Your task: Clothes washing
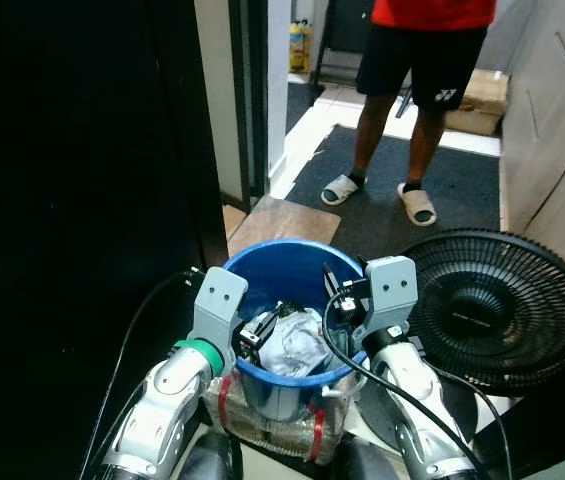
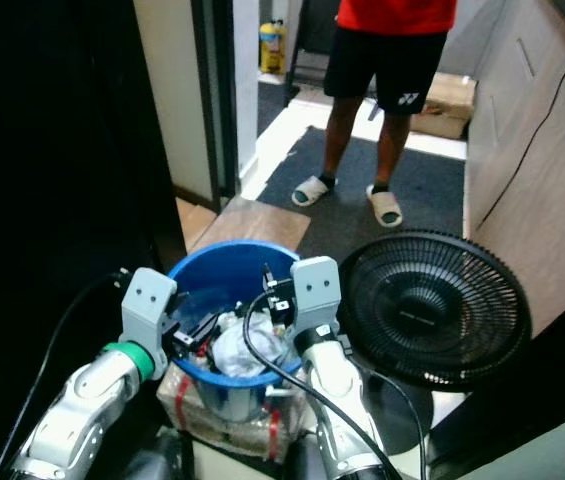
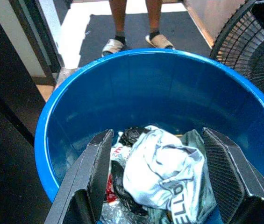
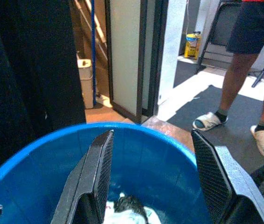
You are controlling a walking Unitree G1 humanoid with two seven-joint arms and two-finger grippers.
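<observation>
A blue bucket [image 1: 292, 252] stands just in front of my body, on a taped, plastic-wrapped bundle [image 1: 272, 425]. Inside lies crumpled laundry: a white and grey garment with lettering [image 3: 162, 172] and a small black piece [image 3: 132, 135]. My left gripper [image 1: 259, 335] reaches over the bucket's left rim, open, with its fingers [image 3: 92, 177] spread above the clothes and holding nothing. My right gripper [image 1: 340, 300] sits at the right rim, open as well, its fingers [image 4: 94, 172] pointing across the bucket's inside [image 4: 136, 158].
A black floor fan [image 1: 497, 305] stands close on the right of the bucket. A person in black shorts and slippers [image 1: 417, 120] stands on a dark mat [image 1: 467, 180] ahead. A dark panel [image 1: 72, 200] fills the left. A wooden board [image 1: 282, 222] lies by the doorway.
</observation>
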